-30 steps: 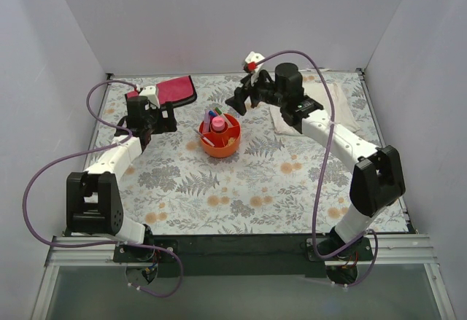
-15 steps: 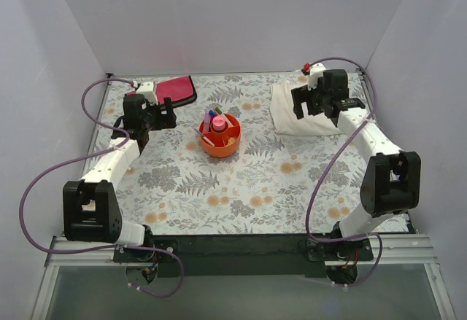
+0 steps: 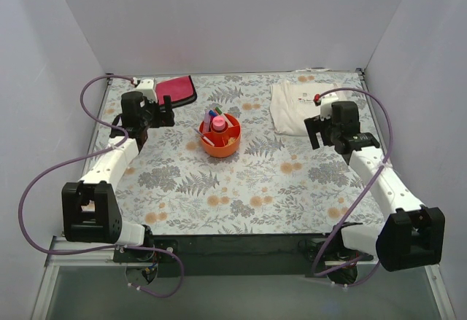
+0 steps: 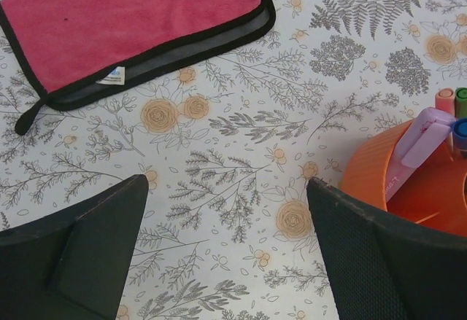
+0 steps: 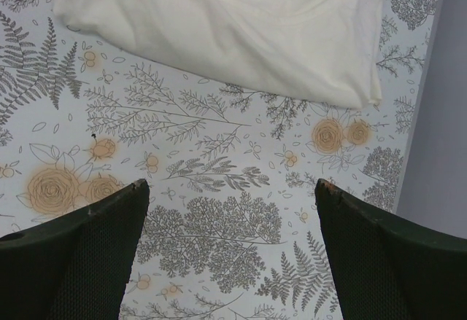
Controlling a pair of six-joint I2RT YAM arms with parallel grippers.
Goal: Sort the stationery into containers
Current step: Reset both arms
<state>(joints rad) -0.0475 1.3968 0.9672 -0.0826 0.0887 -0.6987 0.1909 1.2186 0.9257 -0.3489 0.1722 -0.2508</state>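
Spread and empty, the left gripper (image 4: 226, 180) and right gripper (image 5: 231, 183) flank the orange tub (image 3: 220, 146) of stationery (image 3: 217, 122), a pink cloth (image 3: 175, 89) lying back-left of it and a white cloth (image 3: 292, 108) to its right.

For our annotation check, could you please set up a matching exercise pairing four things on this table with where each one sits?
Things:
1. pink cloth
2. white cloth
3. orange tub
4. lilac highlighter

Places:
A. standing inside a container
B. far right of the table
C. middle of the table
D. far left of the table

Pairs: 1-D, 2-B, 3-C, 4-A
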